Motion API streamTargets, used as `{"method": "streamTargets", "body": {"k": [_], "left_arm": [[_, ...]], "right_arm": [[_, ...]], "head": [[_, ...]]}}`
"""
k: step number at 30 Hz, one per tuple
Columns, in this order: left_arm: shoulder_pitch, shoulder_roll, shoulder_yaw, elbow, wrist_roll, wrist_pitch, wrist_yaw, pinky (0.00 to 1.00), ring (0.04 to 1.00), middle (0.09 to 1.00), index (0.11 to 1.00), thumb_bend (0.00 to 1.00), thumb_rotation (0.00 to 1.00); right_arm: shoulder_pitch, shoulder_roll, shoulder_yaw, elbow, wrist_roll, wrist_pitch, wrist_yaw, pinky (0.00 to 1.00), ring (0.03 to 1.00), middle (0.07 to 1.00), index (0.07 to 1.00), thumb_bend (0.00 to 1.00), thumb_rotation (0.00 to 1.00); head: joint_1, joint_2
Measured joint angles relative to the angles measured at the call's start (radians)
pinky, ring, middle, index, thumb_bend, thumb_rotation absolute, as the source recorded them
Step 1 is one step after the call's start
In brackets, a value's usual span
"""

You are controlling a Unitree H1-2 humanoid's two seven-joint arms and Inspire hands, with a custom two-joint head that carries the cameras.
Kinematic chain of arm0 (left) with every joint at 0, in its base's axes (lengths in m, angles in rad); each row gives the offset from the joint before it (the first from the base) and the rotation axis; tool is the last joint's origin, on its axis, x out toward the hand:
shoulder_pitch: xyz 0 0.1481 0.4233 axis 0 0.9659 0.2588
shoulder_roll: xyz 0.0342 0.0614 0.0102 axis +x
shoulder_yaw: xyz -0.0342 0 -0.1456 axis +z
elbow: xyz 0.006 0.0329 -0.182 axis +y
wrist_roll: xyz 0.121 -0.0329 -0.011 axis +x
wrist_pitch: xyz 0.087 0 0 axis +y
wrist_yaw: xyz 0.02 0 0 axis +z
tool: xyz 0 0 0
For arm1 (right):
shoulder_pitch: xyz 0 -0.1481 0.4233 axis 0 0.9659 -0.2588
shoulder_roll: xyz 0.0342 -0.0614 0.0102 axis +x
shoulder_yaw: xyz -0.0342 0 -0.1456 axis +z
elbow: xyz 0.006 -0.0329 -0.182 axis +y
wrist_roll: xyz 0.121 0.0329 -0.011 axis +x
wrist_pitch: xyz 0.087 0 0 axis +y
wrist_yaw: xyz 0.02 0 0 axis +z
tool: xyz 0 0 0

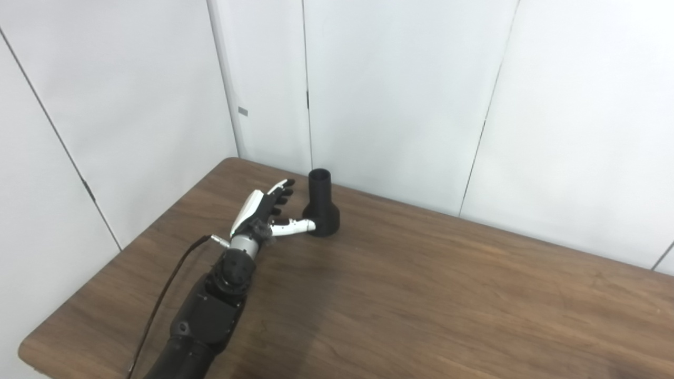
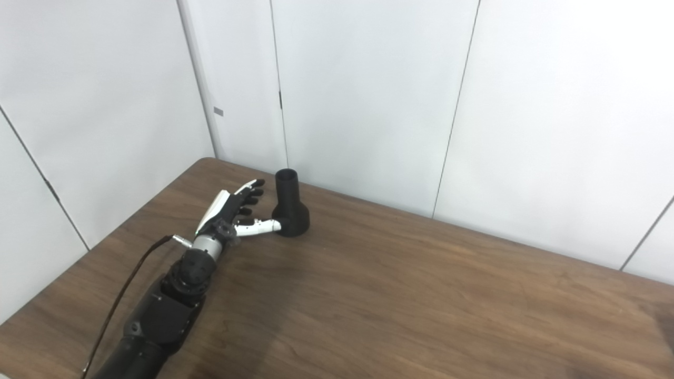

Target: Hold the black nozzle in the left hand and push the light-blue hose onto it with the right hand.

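Black nozzle (image 1: 321, 205) upright on table (image 1: 421, 295), left hand (image 1: 263, 213) beside, fingers spread, thumb touching base.

The surface (image 1: 421, 295) looks like dark brown wood-grain laminate with a soft sheen. The black nozzle (image 1: 321, 205) appears to be matt plastic. The left hand (image 1: 260, 213) shows glossy white and black plastic shells, with a metallic-looking wrist ring.

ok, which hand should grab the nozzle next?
Left. The left hand is open right beside the upright black nozzle, its thumb at the flared base. The right hand isn't in view.
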Motion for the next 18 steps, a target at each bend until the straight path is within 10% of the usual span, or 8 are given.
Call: {"method": "streamTargets", "body": {"k": [18], "left_arm": [[-0.009, 0.003, -0.070, 0.006, 0.039, 0.012, 0.015, 0.85, 0.908, 0.910, 0.941, 1.00, 0.37]], "right_arm": [[0.038, 0.000, -0.003, -0.049, 0.002, 0.027, 0.000, 0.49, 0.618, 0.658, 0.636, 0.29, 0.20]], "head": [[-0.025, 0.020]]}}
